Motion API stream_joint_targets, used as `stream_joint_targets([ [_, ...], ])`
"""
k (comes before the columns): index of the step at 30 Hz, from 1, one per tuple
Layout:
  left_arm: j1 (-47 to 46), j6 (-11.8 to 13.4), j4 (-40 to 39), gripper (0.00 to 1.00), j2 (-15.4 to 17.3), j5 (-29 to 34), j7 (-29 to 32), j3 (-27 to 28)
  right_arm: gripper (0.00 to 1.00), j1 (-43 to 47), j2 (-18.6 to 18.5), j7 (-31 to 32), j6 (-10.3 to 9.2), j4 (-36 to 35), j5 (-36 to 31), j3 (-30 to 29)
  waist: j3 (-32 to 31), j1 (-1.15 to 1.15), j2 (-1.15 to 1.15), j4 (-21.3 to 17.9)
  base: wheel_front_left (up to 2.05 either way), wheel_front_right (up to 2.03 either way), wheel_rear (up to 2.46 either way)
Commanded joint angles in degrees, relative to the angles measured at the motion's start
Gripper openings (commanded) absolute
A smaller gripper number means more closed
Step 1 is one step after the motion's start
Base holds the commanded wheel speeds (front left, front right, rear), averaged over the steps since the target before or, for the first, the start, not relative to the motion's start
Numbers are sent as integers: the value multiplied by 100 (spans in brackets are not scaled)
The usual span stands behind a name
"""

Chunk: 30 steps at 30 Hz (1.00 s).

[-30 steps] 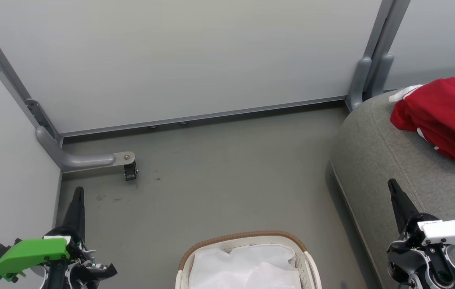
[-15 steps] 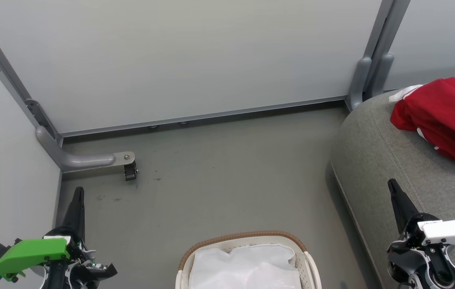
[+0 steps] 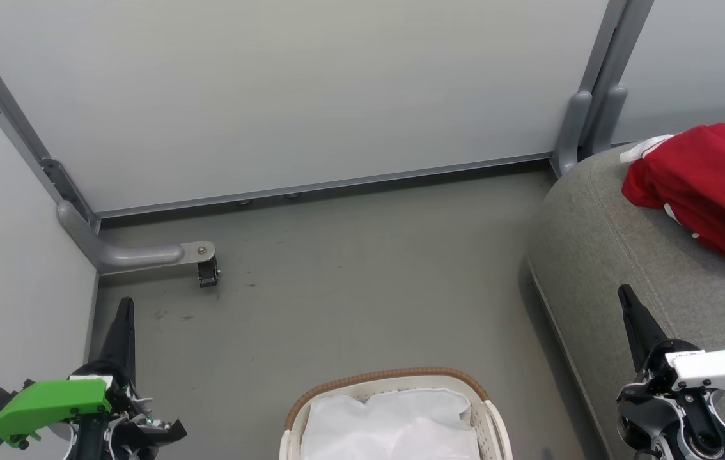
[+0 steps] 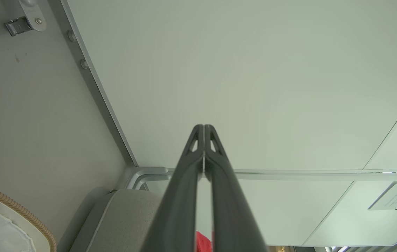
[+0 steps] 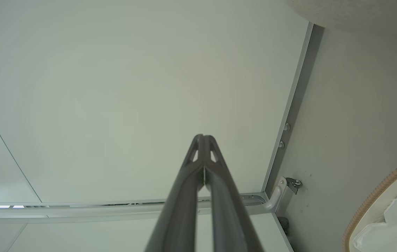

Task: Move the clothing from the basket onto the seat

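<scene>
Red clothing [image 3: 708, 185] with white trim lies in a heap on the grey seat [image 3: 599, 255] at the right. A sliver of it [image 4: 202, 241] shows between my left fingers. The white basket [image 3: 394, 378] with its brown rim stands on the floor at the bottom centre, showing just its white liner [image 3: 394, 421]. My left gripper [image 3: 124, 305] is at the lower left, shut and holding nothing, tips pressed together [image 4: 203, 126]. My right gripper [image 3: 624, 292] hovers over the seat's front edge, shut and holding nothing [image 5: 202, 136]. The basket rim [image 5: 377, 196] also appears in the right wrist view.
Pale partition walls [image 3: 286, 96] close the back and left. A grey metal foot with a caster [image 3: 208, 273] juts onto the floor at the left. Grey posts [image 3: 583, 128] stand behind the seat. Bare grey floor [image 3: 362, 287] lies between basket and wall.
</scene>
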Motion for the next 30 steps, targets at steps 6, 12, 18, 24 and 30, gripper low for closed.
stream_joint_targets([
  [6, -59, -26, -12, 0, 31, -18, 20, 13, 0, 12, -34, 17, 0, -24, 18, -11, 0, 0, 0, 0, 0, 0, 0],
  [12, -59, -26, -12, 0, 31, -18, 20, 13, 0, 12, -34, 17, 0, -24, 18, -10, 0, 0, 0, 0, 0, 0, 0],
  [18, -59, -26, -12, 0, 31, -18, 20, 12, 0, 12, -34, 16, 0, -24, 18, -10, 0, 0, 0, 0, 0, 0, 0],
  [24, -59, -26, -12, 0, 31, -18, 19, 12, 0, 12, -34, 16, 0, -24, 18, -10, 0, 0, 0, 0, 0, 0, 0],
  [30, -59, -26, -13, 0, 31, -18, 19, 12, 0, 12, -34, 16, 0, -23, 18, -10, 0, 0, 0, 0, 0, 0, 0],
])
